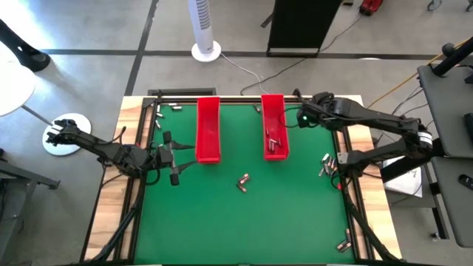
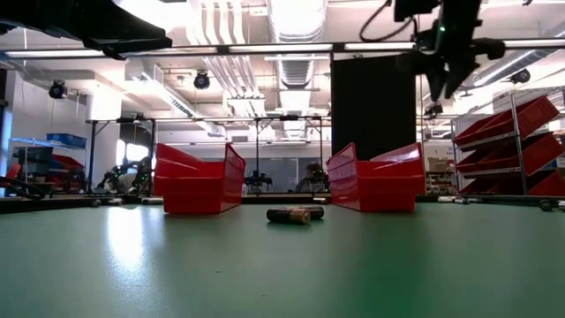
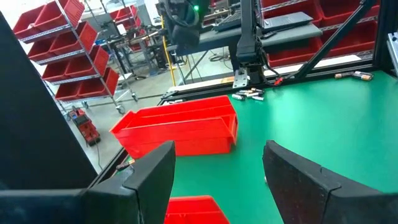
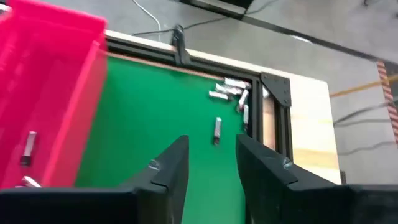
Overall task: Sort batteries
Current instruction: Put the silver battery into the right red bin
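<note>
Left gripper [image 1: 172, 157] raised beside left red tray [image 1: 208, 130], jaws spread, empty. Right gripper [image 1: 301, 118] by right red tray [image 1: 274, 127], jaws apart, empty. Two batteries [image 1: 243, 181] mid-desk [image 1: 244, 222].

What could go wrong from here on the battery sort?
1. The right gripper hangs beside the right red tray with nothing seen between its fingers; swinging sideways it may clip the tray wall.
2. Two batteries lie together mid-table; a grab may catch both or roll one away.
3. Batteries by the right frame edge sit close to the rail, leaving little finger room.
</note>
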`<action>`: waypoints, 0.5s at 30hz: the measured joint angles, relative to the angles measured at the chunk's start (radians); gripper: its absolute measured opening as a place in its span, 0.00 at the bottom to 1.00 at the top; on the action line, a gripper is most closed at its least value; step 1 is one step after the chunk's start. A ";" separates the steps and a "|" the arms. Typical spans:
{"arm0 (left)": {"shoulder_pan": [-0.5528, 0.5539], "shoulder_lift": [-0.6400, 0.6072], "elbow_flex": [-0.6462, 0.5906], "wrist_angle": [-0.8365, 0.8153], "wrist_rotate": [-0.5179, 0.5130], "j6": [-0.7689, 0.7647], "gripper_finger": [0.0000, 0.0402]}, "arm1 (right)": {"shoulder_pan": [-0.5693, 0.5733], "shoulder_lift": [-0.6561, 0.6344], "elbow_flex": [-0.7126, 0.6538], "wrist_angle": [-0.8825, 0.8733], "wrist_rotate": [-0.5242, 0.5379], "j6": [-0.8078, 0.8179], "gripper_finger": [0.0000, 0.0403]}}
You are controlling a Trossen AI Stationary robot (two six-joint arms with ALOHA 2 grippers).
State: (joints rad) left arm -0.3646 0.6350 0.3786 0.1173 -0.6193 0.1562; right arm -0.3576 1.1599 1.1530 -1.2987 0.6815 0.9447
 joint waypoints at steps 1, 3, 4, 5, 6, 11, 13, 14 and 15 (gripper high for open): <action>0.000 0.000 0.000 0.000 0.000 0.000 0.55 | -0.003 -0.016 -0.026 0.005 0.000 0.016 0.34; 0.000 0.000 0.000 0.001 0.000 0.000 0.55 | -0.010 -0.047 -0.084 0.016 0.001 0.058 0.37; 0.000 0.000 0.000 0.003 0.000 0.000 0.55 | -0.016 -0.062 -0.117 0.029 0.001 0.080 0.38; 0.000 0.000 0.000 0.004 0.000 0.000 0.55 | -0.022 -0.076 -0.152 0.049 0.000 0.098 0.39; 0.000 0.000 0.000 0.004 0.000 0.000 0.55 | -0.029 -0.088 -0.187 0.075 0.000 0.113 0.40; 0.000 0.000 0.000 0.017 0.000 -0.001 0.55 | -0.092 -0.104 -0.335 0.224 -0.073 0.079 0.46; 0.000 0.000 0.000 0.019 0.000 -0.006 0.55 | -0.131 -0.092 -0.380 0.287 -0.116 0.054 0.49; 0.000 0.000 0.000 0.019 0.000 -0.007 0.55 | -0.150 -0.084 -0.399 0.317 -0.122 0.047 0.51; 0.000 0.000 0.000 0.020 0.000 -0.008 0.55 | -0.169 -0.075 -0.415 0.348 -0.122 0.039 0.52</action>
State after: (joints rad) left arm -0.3648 0.6350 0.3782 0.1369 -0.6193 0.1486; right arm -0.5263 1.0854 0.7378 -0.9507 0.5598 0.9834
